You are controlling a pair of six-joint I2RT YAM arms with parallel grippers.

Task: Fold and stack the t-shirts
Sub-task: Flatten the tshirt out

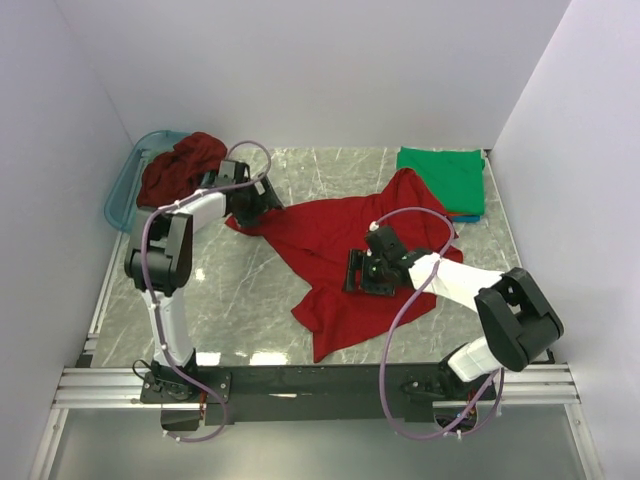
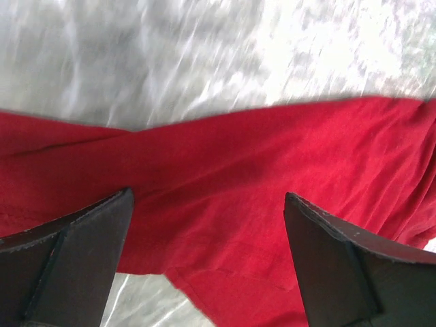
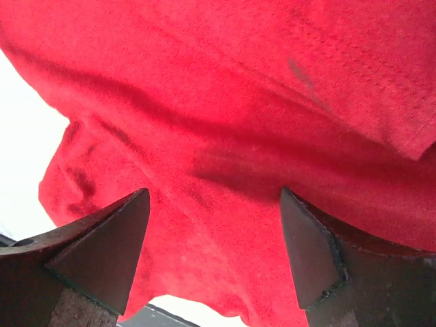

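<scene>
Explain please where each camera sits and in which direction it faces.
Top external: above, behind the robot, looking down on marble table, bright red t-shirt, left arm, right arm.
Left wrist: on the left arm, facing down at the shirt's edge; left gripper open.
Right wrist: close over the shirt; right gripper open.
Shared: the red t-shirt.

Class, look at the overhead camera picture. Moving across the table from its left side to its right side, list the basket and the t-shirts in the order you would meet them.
teal basket → maroon t-shirt → red t-shirt → green t-shirt
</scene>
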